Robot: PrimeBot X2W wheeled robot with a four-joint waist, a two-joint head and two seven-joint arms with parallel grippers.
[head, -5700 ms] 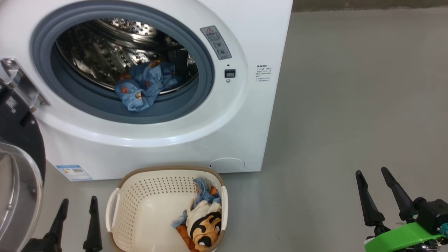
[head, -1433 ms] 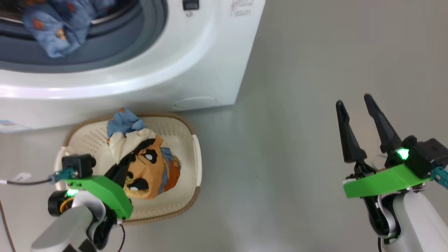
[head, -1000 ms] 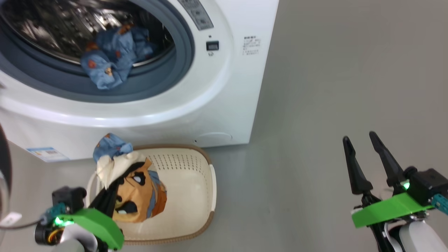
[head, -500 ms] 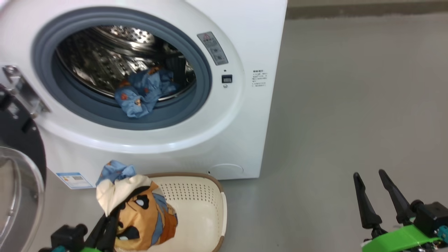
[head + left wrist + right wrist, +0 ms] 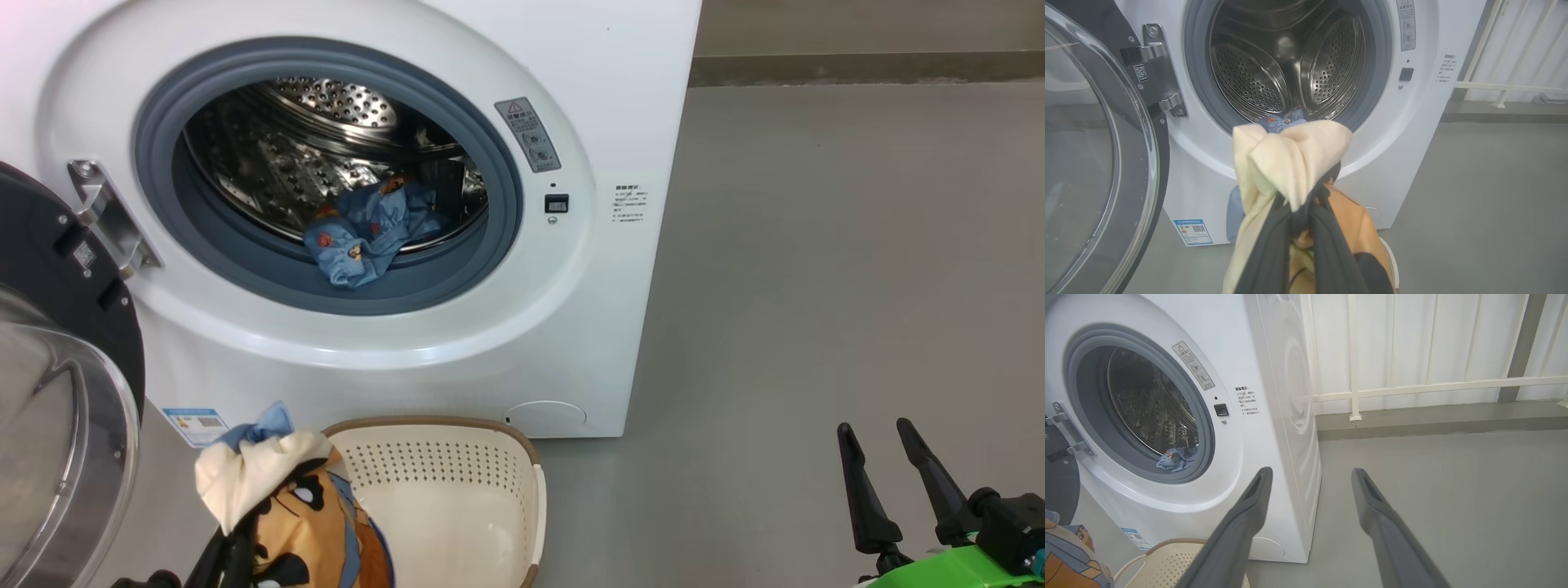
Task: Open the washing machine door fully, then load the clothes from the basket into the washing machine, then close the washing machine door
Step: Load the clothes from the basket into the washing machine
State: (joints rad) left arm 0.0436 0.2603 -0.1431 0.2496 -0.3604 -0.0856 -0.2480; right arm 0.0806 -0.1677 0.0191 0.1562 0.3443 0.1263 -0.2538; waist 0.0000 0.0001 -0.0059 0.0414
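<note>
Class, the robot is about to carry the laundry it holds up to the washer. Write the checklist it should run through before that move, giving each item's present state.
1. washing machine door swung clear of the opening: ok.
2. left tool shut on the clothes: ok, a cream and orange bundle hangs from it.
3. Way into the drum unblocked: ok.
4. blue garment fully inside: not ok, part of it lies on the gasket.
5. basket emptied: cannot tell, the bundle hides part of it.
6. right tool out of the way: ok, open above the floor.
</note>
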